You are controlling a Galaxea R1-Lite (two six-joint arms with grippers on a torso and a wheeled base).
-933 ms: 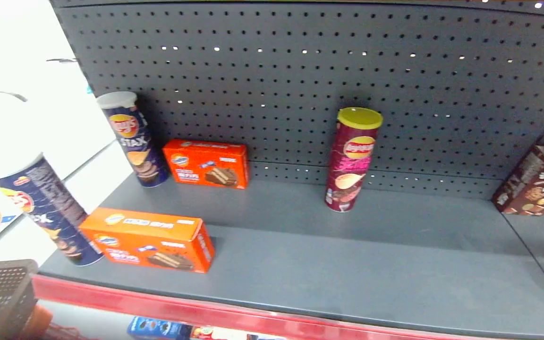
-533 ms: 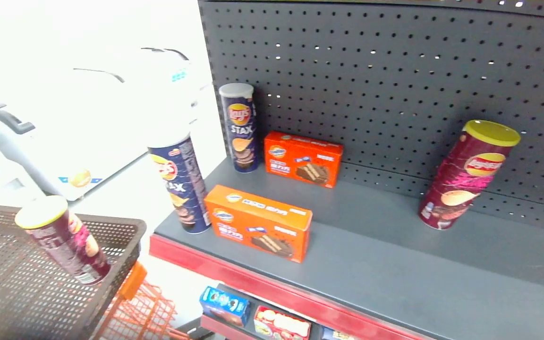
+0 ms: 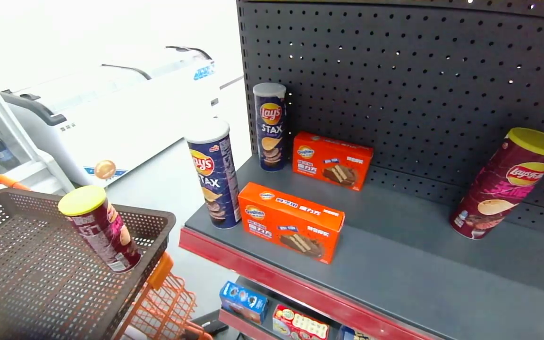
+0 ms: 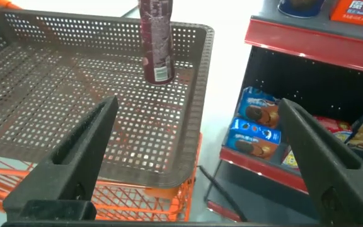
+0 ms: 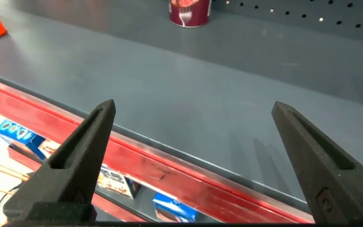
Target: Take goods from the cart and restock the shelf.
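Head view: the whole picture has swung right against the two earlier frames. That is the camera turning, not the goods moving, and the stock on the grey metal shelf (image 3: 395, 264) keeps its layout. The swing brings in the dark brown perforated plastic basket (image 3: 151, 226) on the orange wire cart (image 3: 170, 302). A maroon cylindrical chip can with yellow lid (image 3: 99, 229) stands on its base in the basket, near the corner closest to the shelf. My read is that I am turned to the cart for the next pick and that can is the target; the grasp has not yet begun. A matching maroon shelf can (image 3: 503, 186) stands by the pegboard, well apart to the right, so the bare space beside it looks like the likely slot. At the shelf's left end are two dark blue chip cans (image 3: 213, 177) and two flat orange cardboard boxes (image 3: 291, 222). Labels: the cans carry a round red-and-yellow logo and a chip picture, the boxes a wafer picture and white print. I have not transcribed the print. Left wrist view: my left gripper (image 4: 197, 106) is spread wide and holds nothing. It hangs above the basket, with the can beyond it and untouched. Right wrist view: my right gripper (image 5: 194, 108) is also spread and empty, over the bare front of the shelf above its red edge strip (image 5: 169, 167).
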